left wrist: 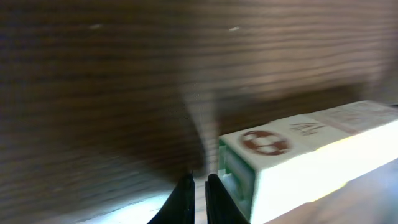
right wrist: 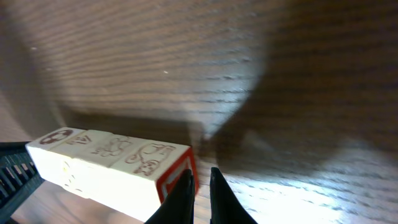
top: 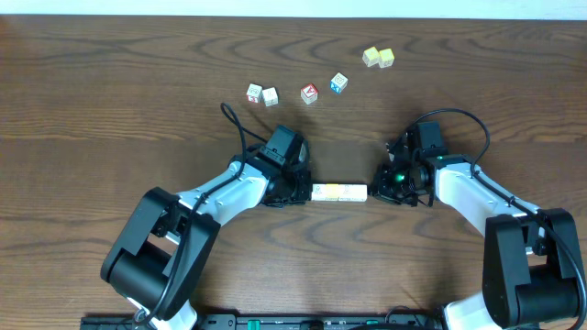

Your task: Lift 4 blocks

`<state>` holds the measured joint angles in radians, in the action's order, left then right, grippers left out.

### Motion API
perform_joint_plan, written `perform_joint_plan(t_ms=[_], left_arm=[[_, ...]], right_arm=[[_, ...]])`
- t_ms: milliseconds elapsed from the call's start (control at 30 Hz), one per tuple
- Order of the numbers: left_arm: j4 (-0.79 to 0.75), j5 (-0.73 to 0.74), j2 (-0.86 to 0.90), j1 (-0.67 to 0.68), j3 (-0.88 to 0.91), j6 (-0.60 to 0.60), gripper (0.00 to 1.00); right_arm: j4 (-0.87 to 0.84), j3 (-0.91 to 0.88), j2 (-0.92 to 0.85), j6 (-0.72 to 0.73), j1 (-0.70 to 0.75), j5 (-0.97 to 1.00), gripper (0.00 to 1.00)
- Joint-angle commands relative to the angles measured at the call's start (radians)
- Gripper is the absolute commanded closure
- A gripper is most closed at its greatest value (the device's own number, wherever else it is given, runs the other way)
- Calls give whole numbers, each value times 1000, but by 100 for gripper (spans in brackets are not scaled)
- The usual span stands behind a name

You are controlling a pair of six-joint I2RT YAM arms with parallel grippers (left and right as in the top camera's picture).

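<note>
The bench (top: 92,110) is dark brown wood with a strong grain running left to right, and a pale strip shows along its far edge. Six loose cubes lie on its far half. Two white cubes (top: 261,94) sit touching left of centre. A red cube (top: 309,93) lies near them to the right, and a blue cube (top: 338,83) just beyond it. Two yellow cubes (top: 378,58) touch, farthest back and right. Nearer, at centre, four blocks (top: 339,192) form one tight row. It cannot be told whether the row rests on the wood.
</note>
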<state>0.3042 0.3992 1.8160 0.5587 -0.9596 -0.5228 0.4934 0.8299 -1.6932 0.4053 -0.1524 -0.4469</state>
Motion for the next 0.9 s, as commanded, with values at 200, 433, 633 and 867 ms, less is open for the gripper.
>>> perform_joint_plan(t_ms=[200,433,633,867], left_arm=[[37,-161,11,3,-6,32,89],[154,-313,-70,-8,-32,32,86],[267,-367,-257,-67,-47,32,41],[365,-367,-527,-173,-47,32,26]], right_arm=[[87,46,-2,-27,-19,138,91],[283,160,-2,-32,-11,312,75],[497,325,4,-47,-1,335,66],[671,419,127,-60,-21,335,57]])
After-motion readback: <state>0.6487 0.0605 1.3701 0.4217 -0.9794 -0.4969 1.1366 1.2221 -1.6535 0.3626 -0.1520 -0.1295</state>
